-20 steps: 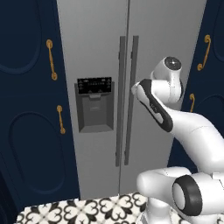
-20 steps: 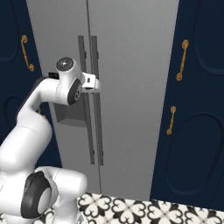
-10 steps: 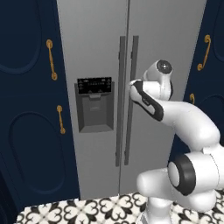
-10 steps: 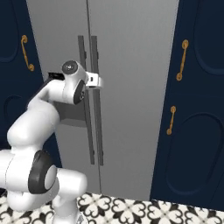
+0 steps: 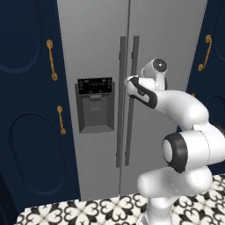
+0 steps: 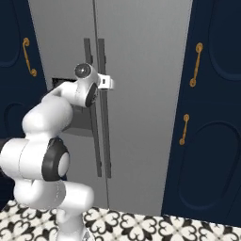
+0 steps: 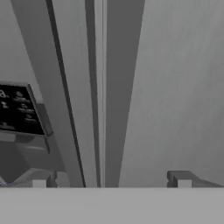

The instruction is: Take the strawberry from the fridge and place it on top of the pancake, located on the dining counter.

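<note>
The fridge (image 5: pixel 96 44) stands straight ahead with both light-grey doors closed, so the strawberry is hidden. Its two long dark handles (image 5: pixel 122 110) run down beside the centre seam, and the black dispenser recess (image 5: pixel 94 105) sits in the left door. My gripper (image 5: pixel 130 83) is at upper-handle height, just in front of the handles (image 6: pixel 102 117) and pointing at them. In the hand view my gripper (image 7: pixel 111 180) is open, and both handles (image 7: pixel 122 87) and the door seam show between its fingertips (image 7: pixel 183 180) with a gap still in front. The pancake and dining counter are out of view.
Navy cabinets with gold handles flank the fridge, on the left (image 5: pixel 26 88) and on the right (image 6: pixel 212 117). Black-and-white patterned floor tiles (image 5: pixel 88 211) lie below. My own arm's elbow (image 5: pixel 184 151) bulks low at the right of the left base view.
The hand has moved in towards the fridge handles and the arm has stretched forward behind it. The jaws stayed open and the doors stayed closed.
</note>
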Robot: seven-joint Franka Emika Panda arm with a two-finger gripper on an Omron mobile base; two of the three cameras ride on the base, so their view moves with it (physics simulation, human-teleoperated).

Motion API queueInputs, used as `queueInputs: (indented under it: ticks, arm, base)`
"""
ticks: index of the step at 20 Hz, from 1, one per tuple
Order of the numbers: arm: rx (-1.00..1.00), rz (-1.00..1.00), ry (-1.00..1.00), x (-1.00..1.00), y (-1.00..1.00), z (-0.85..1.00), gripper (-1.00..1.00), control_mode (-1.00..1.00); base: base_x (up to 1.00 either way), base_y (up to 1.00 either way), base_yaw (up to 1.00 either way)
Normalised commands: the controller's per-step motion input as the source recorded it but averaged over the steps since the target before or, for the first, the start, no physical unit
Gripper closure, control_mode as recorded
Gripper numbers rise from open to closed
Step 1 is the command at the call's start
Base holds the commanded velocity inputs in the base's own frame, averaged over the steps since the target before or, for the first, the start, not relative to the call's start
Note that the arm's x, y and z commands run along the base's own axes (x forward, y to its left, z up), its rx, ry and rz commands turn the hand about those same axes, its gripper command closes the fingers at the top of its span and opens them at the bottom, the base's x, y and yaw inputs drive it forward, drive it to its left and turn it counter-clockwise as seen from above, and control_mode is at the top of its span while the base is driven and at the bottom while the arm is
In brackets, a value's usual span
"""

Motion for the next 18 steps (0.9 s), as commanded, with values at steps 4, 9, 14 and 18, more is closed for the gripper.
queueInputs:
  ticks: [4,9,14,18]
  arm:
    - [0.00,0.00,-0.11,0.46,0.00,0.00,-1.00,-1.00]
    - [0.00,0.00,-0.11,0.40,0.00,0.00,-1.00,-1.00]
    - [0.00,0.00,-0.04,0.53,0.00,0.00,-1.00,-1.00]
    - [0.01,0.00,0.00,0.66,0.00,0.00,-1.00,-1.00]
  base:
    - [0.00,0.00,0.00]
    - [0.00,0.00,0.00]
    - [0.00,0.00,0.00]
    - [0.00,0.00,0.00]
